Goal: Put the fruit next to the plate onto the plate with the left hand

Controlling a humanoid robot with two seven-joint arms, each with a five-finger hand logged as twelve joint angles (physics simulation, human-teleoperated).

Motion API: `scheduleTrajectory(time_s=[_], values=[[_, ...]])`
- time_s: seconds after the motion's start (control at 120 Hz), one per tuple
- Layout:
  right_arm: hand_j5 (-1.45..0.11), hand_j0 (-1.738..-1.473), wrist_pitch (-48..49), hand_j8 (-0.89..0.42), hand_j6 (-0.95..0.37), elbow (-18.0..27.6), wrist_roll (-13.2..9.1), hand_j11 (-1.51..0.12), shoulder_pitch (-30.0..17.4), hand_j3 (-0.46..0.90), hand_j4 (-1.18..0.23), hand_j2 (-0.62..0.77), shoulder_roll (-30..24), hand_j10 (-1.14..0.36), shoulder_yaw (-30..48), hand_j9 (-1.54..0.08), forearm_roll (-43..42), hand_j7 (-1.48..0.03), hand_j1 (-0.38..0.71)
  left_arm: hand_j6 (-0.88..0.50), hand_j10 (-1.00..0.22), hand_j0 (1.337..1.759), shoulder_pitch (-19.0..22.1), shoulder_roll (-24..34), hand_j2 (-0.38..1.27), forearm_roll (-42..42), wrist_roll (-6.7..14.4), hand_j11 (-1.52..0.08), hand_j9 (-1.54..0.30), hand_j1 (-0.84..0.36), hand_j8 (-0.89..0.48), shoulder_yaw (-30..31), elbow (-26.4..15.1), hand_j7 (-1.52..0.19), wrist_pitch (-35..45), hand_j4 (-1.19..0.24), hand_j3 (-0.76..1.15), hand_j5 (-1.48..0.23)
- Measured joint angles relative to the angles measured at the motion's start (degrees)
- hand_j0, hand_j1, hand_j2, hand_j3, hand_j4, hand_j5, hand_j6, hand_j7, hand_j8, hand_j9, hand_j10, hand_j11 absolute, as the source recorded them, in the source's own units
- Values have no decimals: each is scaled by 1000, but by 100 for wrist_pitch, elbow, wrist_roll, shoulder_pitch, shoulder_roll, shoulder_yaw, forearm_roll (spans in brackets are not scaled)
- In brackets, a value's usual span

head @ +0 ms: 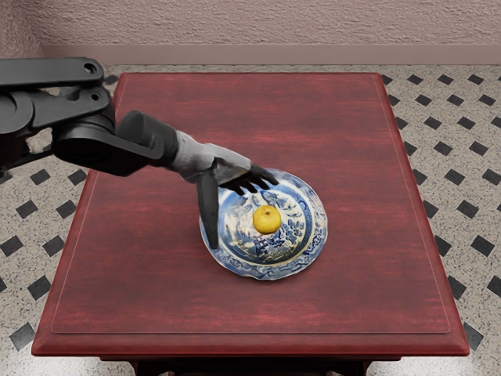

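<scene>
Your left hand (pixel 229 179) hovers over the far-left rim of the plate (pixel 315 235) | fingers spread wide, empty | fruit (pixel 267 219) sits at plate centre

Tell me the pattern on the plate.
The plate has an ornate blue-and-white pattern, shown best in the head view, with the yellow fruit sitting on its middle.
</scene>
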Motion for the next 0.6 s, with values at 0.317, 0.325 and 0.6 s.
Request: scheduleTrajectory(time_s=[0.317, 0.325, 0.6], values=[[-38, -1658, 0, -30, -30, 0, 0, -38, 0, 0, -30, -6, 0, -29, 0, -38, 0, -38, -314, -6, -7, 1658, 1016, 1866, 4, -1828, -1, -10, -10, 341, -6, -588, 73, -10, -900, -8, 0, -10], [-38, -1658, 0, -30, -30, 0, -1, -38, 0, 0, -30, -6, 0, -29, 0, -38, 0, -38, -314, -6, -7, 1658, 1041, 1890, 4, -1843, -1, -9, -9, 342, -6, -594, 87, -9, -904, -7, 0, -9], [-38, -1658, 0, -30, -30, 1, 2, -38, 0, 0, -30, -6, 0, -29, 0, -38, 0, -38, -314, -1, -2, 1658, 1750, 1937, 1, -2009, -1, -2, -2, 347, -1, -1157, 661, -2, -943, -2, 0, -2]])
